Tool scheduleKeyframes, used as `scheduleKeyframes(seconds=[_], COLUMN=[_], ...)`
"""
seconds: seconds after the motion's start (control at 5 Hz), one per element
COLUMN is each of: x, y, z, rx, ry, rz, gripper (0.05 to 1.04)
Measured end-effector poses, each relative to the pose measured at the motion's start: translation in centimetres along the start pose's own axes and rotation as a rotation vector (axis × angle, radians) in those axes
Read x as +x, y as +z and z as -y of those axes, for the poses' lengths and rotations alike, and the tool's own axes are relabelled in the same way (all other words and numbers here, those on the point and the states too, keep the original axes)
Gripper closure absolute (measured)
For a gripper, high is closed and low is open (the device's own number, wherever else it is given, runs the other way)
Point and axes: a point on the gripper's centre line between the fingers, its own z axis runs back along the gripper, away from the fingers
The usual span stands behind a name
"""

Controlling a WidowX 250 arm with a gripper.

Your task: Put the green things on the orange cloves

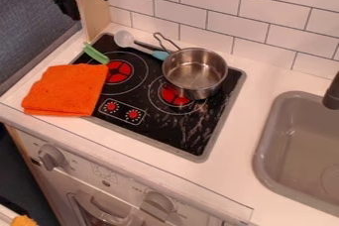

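Black metal gripper [86, 7] stands open — the slim, curved green plastic-looking piece [96, 53] lies below it, long axis slanting down-right.

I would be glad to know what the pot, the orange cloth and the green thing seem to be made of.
The pot looks like polished metal, probably stainless steel, given its silvery glints. The orange cloth seems a soft, matte fabric, lying folded with rounded edges. The green thing looks smooth and evenly coloured, perhaps plastic, though I cannot be sure.
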Motion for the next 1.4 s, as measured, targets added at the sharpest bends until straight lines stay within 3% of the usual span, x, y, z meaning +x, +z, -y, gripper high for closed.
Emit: scheduleKeyframes(seconds=[0.2,0.4,0.6,1.2,1.4], x=[-0.4,-0.8,0.2,0.9,1.1], y=[-1.2,-3.8,-5.9,-10.6,-11.7], z=[-0.1,0.0,-0.2,-1.3,-1.6], rx=[0.022,0.042,0.073,0.151,0.163], ry=[-0.007,-0.045,-0.064,-0.126,-0.135], rz=[-0.022,-0.064,-0.036,-0.045,-0.038], gripper=[0.084,0.084,0.084,0.105,0.212])
